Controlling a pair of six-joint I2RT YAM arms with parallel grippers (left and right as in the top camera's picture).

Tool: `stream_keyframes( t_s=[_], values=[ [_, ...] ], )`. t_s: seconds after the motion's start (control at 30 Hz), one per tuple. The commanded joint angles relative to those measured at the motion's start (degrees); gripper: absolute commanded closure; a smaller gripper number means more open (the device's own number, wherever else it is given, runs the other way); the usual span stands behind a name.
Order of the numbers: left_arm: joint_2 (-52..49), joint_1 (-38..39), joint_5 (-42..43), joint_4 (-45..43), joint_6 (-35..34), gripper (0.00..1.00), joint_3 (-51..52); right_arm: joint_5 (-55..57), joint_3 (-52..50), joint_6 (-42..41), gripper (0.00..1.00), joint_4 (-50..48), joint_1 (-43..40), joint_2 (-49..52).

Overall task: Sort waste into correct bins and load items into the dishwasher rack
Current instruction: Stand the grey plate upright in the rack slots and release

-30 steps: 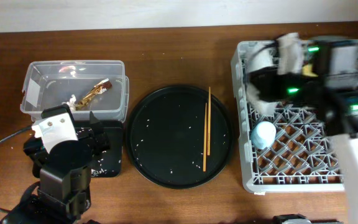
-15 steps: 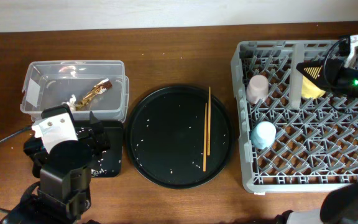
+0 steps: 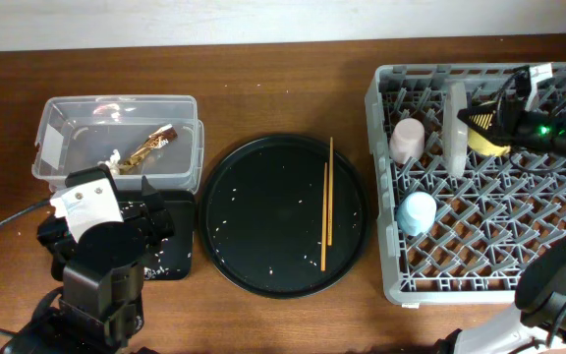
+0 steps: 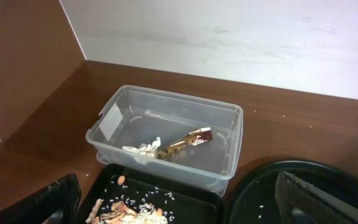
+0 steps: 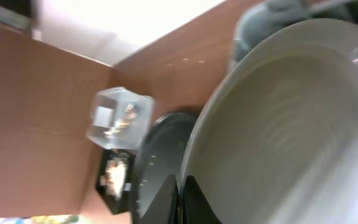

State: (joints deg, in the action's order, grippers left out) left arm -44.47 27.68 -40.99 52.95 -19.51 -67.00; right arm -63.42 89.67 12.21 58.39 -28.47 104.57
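The pale green plate [image 3: 454,116] stands on edge in the grey dishwasher rack [image 3: 480,275], and its face fills the right wrist view [image 5: 291,124]. My right gripper [image 5: 181,198] is shut on its rim, beside the yellow bowl [image 3: 486,140]. A pink cup [image 3: 406,141] and a blue cup [image 3: 418,212] sit in the rack's left side. Chopsticks [image 3: 327,202] lie on the round black tray [image 3: 263,216]. My left gripper [image 4: 185,211] hangs open over the shallow black tray [image 4: 166,186] that holds food scraps [image 4: 126,211]. The clear tub [image 4: 225,143] holds the wrapper [image 4: 188,142] and the tissue [image 4: 143,150].
The round black tray carries scattered pale crumbs. The clear tub [image 3: 57,118] and the shallow black tray [image 3: 175,251] sit close together at the left, with my left arm [image 3: 101,275] over them. A pale wall [image 4: 229,37] runs behind the table.
My right arm has swung from over the rack's left part to its back middle, and the plate now stands on edge among the pegs. The left arm has not moved.
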Motion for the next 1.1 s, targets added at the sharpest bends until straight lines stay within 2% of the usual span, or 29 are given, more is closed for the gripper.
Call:
stream_keyframes(
  t_s=[0.0, 0.23, 0.67, 0.83, 0.9, 1.07],
  values=[
    [0.0, -0.2, -1.3, -0.1, -0.8, 0.01, -0.5, 8.5, 0.8, 1.1, 0.96, 0.0, -0.1, 0.3],
    [0.0, -0.2, -1.3, -0.1, -0.8, 0.01, -0.5, 14.2, 0.8, 1.0, 0.95, -1.6, -0.1, 0.3],
    [0.0, -0.2, -1.3, -0.1, -0.8, 0.01, -0.5, 14.4, 0.8, 1.0, 0.93, -7.9, 0.0, 0.3],
    [0.0, -0.2, -1.3, -0.1, -0.8, 0.01, -0.5, 14.4, 0.8, 1.0, 0.72, -8.3, 0.0, 0.3],
    [0.0, -0.2, -1.3, -0.1, -0.8, 0.01, -0.5, 14.4, 0.8, 1.0, 0.69, -8.4, 0.0, 0.3],
    [0.0, -0.2, -1.3, -0.1, -0.8, 0.01, -0.5, 14.4, 0.8, 1.0, 0.48, -8.8, 0.0, 0.3]
  ],
)
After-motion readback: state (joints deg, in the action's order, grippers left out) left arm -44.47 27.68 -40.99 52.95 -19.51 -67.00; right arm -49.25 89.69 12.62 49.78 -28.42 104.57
